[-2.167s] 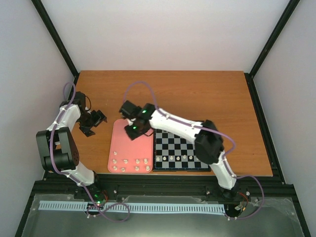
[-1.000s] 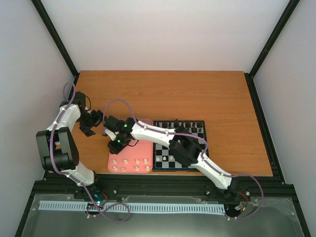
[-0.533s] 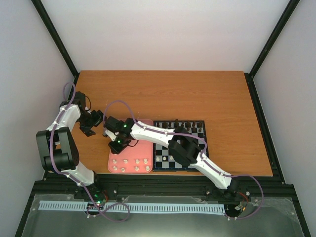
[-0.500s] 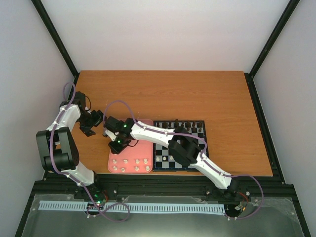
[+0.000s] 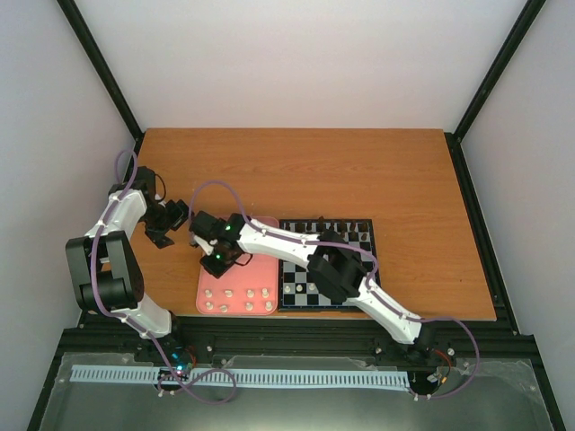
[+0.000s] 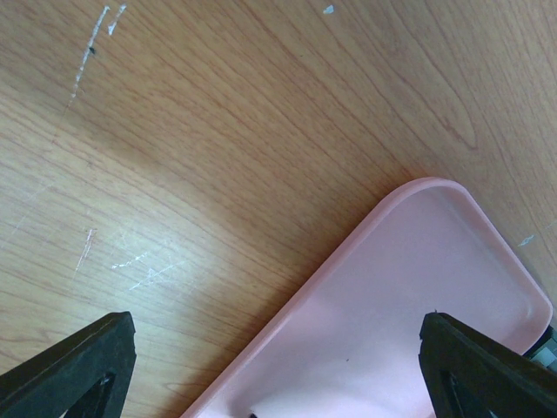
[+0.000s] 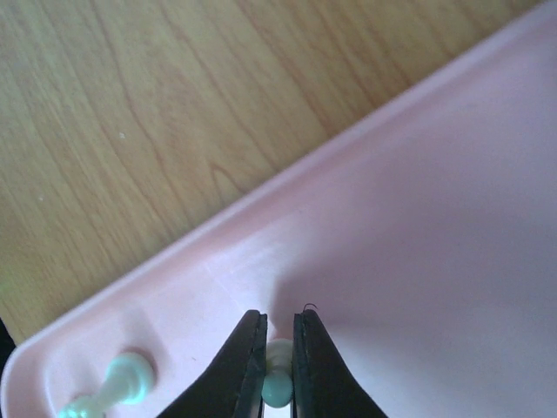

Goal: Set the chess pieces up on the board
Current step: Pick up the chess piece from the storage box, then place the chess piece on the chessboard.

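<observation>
My right gripper (image 5: 216, 262) reaches over the board (image 5: 358, 269) to the left part of the pink tray (image 5: 260, 269). In the right wrist view it (image 7: 278, 326) is shut on one cream-white chess piece (image 7: 278, 387) just above the tray floor (image 7: 418, 218). Another white piece (image 7: 117, 383) lies in the tray corner beside it. Several more white pieces (image 5: 250, 294) stand along the tray's near end, and a row of white pieces (image 5: 323, 287) stands on the board's near side. My left gripper (image 5: 167, 218) is open and empty left of the tray; its view (image 6: 278, 383) shows the tray corner (image 6: 409, 296).
Dark pieces (image 5: 341, 226) line the board's far row. The right arm's forearm (image 5: 296, 242) lies across the board's far left part. Bare wooden table (image 5: 341, 171) stretches behind the tray and board.
My right gripper has moved left and nearer along the tray since 2.2 s ago and is moving now. The left arm has not moved.
</observation>
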Robot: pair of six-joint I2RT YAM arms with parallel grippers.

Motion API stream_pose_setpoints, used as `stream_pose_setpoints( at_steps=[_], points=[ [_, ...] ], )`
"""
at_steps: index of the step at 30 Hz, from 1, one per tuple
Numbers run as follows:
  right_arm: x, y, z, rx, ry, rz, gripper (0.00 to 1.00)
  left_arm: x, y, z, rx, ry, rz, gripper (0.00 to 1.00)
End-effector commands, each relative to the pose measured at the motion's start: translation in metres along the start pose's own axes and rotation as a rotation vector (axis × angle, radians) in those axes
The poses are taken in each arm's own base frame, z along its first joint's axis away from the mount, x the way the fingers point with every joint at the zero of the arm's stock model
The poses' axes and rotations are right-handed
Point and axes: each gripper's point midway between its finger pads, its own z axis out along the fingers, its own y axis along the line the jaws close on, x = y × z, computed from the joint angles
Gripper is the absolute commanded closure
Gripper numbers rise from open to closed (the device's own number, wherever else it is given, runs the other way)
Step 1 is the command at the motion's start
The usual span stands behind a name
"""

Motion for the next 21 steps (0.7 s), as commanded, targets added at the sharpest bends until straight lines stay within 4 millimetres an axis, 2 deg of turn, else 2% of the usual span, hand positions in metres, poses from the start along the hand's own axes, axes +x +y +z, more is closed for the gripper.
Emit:
stream_pose_setpoints(
  at_steps=[1,4,8,12,15,18,21],
  points=[
    [-0.025,-0.008,-0.067,0.119,-0.12,-0.002,0.97,-0.011,-0.012,-0.013,0.042,-0.041,0.002,0.0],
    [-0.02,-0.031,-0.103,0.176,-0.172,0.072,0.97,-0.01,-0.012,-0.014,0.044,-0.043,0.002,0.0],
    [0.015,-0.073,-0.14,0.282,-0.184,0.197,0.97,-0.01,-0.012,-0.014,0.047,-0.043,0.003,0.0],
    [0.079,-0.12,-0.17,0.414,-0.16,0.355,0.97,-0.01,-0.012,-0.013,0.046,-0.041,0.001,0.0],
    [0.145,-0.154,-0.189,0.542,-0.122,0.511,0.97,-0.009,-0.012,-0.013,0.048,-0.042,0.002,0.0],
    [0.206,-0.175,-0.208,0.624,-0.124,0.675,0.97,-0.009,-0.011,-0.013,0.048,-0.042,0.001,0.0],
    [0.246,-0.186,-0.223,0.659,-0.183,0.814,0.97,-0.008,-0.011,-0.013,0.048,-0.042,0.0,0.0]
  ],
)
